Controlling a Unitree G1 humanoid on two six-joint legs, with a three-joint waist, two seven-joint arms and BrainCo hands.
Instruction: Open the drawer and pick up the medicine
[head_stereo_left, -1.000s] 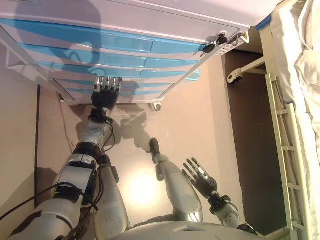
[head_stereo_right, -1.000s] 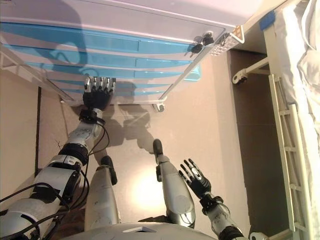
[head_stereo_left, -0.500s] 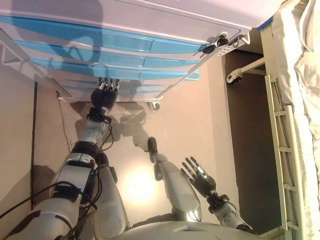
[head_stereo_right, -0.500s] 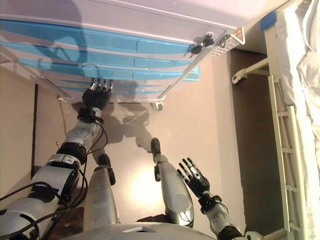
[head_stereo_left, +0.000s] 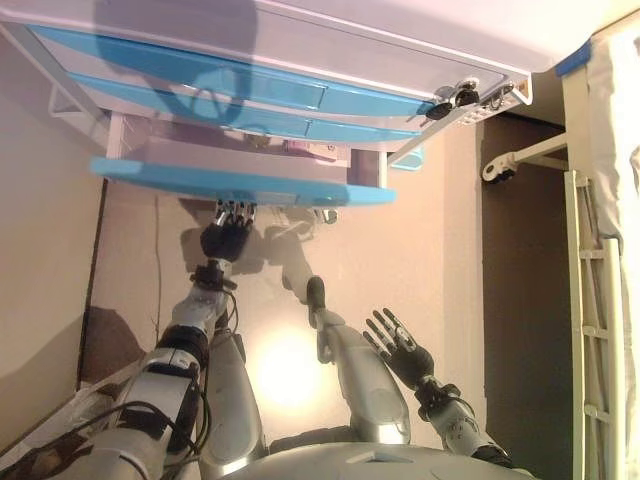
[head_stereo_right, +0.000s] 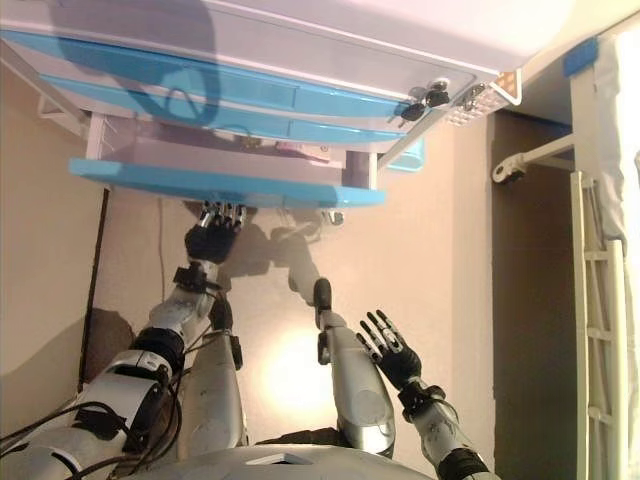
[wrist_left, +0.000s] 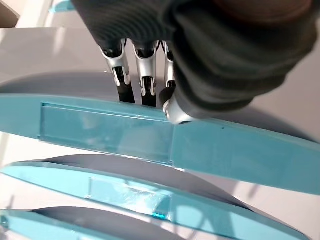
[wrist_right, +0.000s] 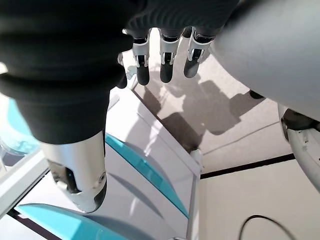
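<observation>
Pulling is the step in hand: my left hand (head_stereo_left: 226, 238) sits under the front edge of the pulled-out blue drawer (head_stereo_left: 240, 184), fingers curled up against its front panel (wrist_left: 150, 135). The left wrist view shows the fingertips (wrist_left: 146, 95) tucked under the bottom lip of that panel, so I judge it hooked on the drawer front. Whether the thumb is closed on it too, I cannot tell.

That drawer stands well proud of the two shut blue drawers above it in the white cabinet (head_stereo_left: 330, 50). Inside, toward the back, I make out small pale and pinkish items (head_stereo_left: 310, 150), probably the medicine, though they are too small to identify. Keys (head_stereo_left: 448, 100) hang at the cabinet's corner, clear of my work.

My right hand (head_stereo_left: 398, 347) hangs low beside the body, fingers spread and relaxed, holding nothing, well apart from the cabinet.

To do this well, I'd keep the pull straight along the drawer's runners, not downward, so the hooked fingers don't slip off the lip. The drawer is only partly open; it needs pulling further before I reach in. After that comes releasing the lip cleanly, then reaching over the front panel toward the items at the back.
</observation>
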